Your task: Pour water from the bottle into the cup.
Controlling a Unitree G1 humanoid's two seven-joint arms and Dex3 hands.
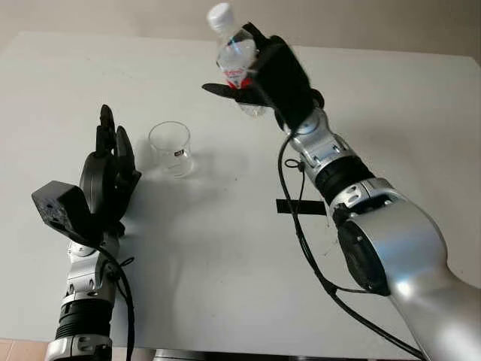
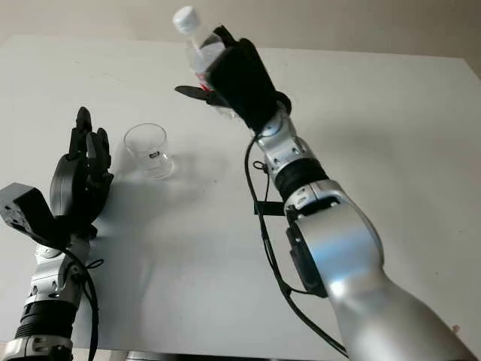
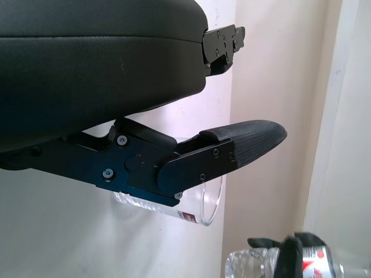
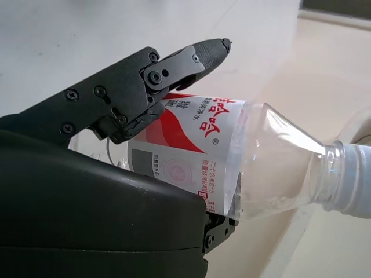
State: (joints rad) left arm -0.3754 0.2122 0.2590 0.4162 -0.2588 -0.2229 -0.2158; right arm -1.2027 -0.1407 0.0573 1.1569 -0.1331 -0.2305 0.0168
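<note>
Above the far middle of the white table (image 1: 225, 286), the right hand (image 1: 274, 75) is clamped around a clear plastic bottle (image 1: 234, 56) and holds it up in the air, well clear of the surface. The bottle has a white cap (image 1: 219, 15) that is on, ribbed clear shoulders, and a red and white label (image 4: 191, 139) with printed characters and a small grey panel. It leans a little, cap uppermost and tipped toward the robot's left. In the right wrist view one black finger (image 4: 174, 66) lies across the label while the hand's shell presses on the other side.

Most of the bottle's lower body is covered by the hand, but its clear base shows below it, and whether water is inside is hard to make out through the clear wall.

The cup (image 1: 170, 148) is a clear, straight-sided tumbler standing upright on the table, below the bottle and to its left, apart from it. It looks empty, with a small dark mark on its side. The left hand (image 1: 111, 162) is open, holds nothing and points forward, nearly level, just beside the cup on its left; contact cannot be told. A short strip of black tape (image 1: 301, 206) lies on the table beside the right forearm.
</note>
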